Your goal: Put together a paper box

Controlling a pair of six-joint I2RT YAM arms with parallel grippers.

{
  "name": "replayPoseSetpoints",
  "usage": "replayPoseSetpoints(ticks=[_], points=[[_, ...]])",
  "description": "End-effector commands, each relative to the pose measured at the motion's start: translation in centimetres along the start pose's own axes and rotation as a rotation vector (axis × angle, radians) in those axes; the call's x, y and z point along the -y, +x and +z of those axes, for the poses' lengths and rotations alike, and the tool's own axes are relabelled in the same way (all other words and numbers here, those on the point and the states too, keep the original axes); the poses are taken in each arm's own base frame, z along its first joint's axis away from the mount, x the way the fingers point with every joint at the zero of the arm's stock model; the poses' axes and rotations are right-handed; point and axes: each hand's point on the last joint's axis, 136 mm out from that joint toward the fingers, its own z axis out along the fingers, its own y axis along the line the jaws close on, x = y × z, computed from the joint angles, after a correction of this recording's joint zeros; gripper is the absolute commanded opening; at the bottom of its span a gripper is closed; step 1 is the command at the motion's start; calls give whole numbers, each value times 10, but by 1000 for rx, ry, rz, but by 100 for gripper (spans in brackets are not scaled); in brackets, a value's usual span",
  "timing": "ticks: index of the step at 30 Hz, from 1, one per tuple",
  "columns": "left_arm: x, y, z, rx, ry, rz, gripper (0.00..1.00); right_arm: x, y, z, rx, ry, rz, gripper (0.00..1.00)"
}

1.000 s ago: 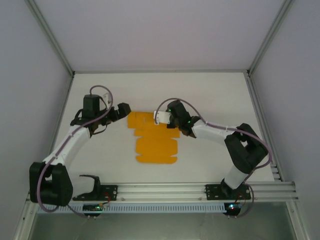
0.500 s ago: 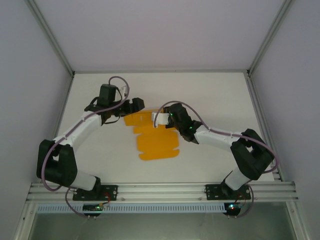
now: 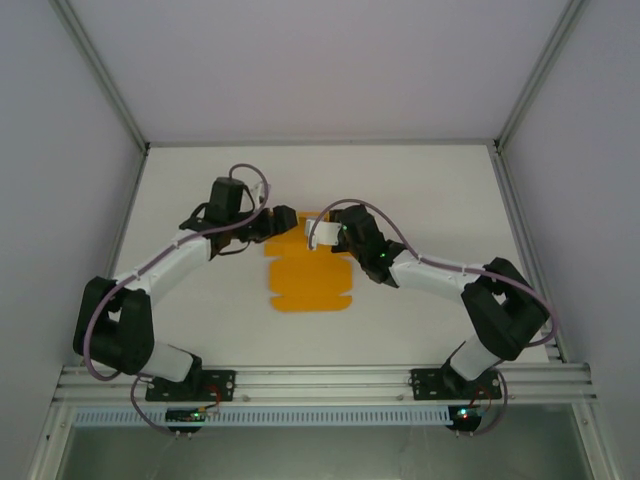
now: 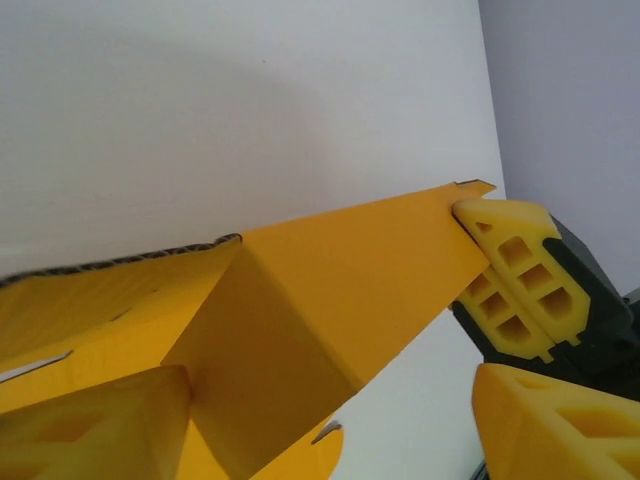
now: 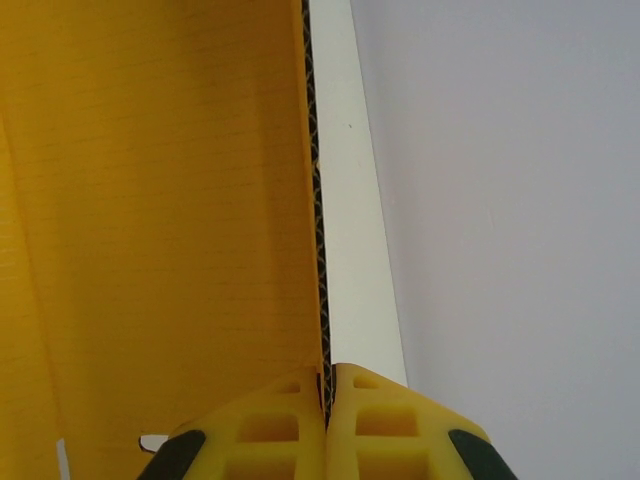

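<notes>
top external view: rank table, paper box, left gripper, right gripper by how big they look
1. table, largest
2. paper box
3. left gripper and right gripper, smallest: they look about alike, so no ranking between them

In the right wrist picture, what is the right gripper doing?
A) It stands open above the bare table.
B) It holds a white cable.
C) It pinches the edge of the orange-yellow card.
C: the right gripper is shut on the corrugated edge of the paper box.
</notes>
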Motion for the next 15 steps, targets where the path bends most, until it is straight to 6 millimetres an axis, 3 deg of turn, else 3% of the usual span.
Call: replayPoseSetpoints(ticks=[1, 11, 15], points=[[17, -9, 1, 30, 72, 9, 68, 5, -11, 1, 25, 16, 28, 0], [22, -20, 18, 55, 112, -9, 51, -28, -29, -10, 126, -93, -41, 0], [21, -21, 21, 69, 107, -17, 36, -34, -30, -12, 133, -116, -44, 0]])
